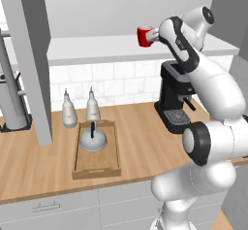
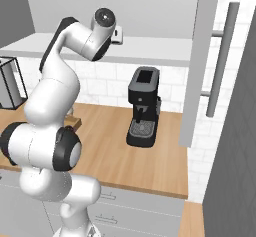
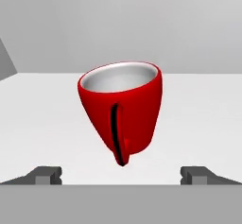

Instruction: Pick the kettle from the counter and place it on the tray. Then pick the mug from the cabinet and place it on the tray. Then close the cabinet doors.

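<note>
The claw [image 3: 121, 175] stands wide open and holds nothing, its tips on both sides of the red mug [image 3: 121, 108] on the cabinet shelf [image 1: 97, 47]. The kettle [image 1: 93, 139] sits in the tray [image 1: 114, 166] on the counter [image 1: 38, 166], probably upright.

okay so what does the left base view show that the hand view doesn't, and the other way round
Left base view only: the kettle sitting on the tray, two white bottles behind it, the black coffee machine and the wooden counter.

Hand view only: the mug's white inside, its handle turned toward the camera, and the two fingertips wide apart on either side of it, the gripper open and not touching.

Both: the red mug standing on the pale cabinet shelf.
</note>
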You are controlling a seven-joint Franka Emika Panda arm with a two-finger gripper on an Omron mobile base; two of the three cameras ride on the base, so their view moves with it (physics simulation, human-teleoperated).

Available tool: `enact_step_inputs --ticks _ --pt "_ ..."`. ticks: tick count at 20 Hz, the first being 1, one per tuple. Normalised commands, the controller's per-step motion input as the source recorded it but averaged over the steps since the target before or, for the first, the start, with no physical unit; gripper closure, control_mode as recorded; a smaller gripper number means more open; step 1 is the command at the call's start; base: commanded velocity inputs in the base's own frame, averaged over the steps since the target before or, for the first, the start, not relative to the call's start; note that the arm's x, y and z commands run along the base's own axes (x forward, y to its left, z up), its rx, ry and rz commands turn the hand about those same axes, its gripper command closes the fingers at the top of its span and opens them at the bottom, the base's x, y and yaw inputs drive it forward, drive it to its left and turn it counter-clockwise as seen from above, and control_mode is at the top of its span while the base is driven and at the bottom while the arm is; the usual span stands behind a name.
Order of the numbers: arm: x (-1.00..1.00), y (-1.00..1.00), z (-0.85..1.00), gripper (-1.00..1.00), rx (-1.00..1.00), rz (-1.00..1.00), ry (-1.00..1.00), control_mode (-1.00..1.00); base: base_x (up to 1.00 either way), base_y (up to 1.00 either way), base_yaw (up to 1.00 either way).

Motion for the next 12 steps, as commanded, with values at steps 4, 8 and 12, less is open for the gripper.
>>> enact_step_inputs --ticks 4,8,12 --pt "0.45 0.0 -0.1 -1.0 0.0 0.06 0.0 -1.0 0.0 0.0 0.0" --pt "0.43 0.0 -0.14 -1.0 0.0 0.04 0.0 -1.0 0.0 0.0 0.0" --pt "0.17 0.0 -0.03 -1.0 0.0 0.02 0.0 -1.0 0.0 0.0 0.0"
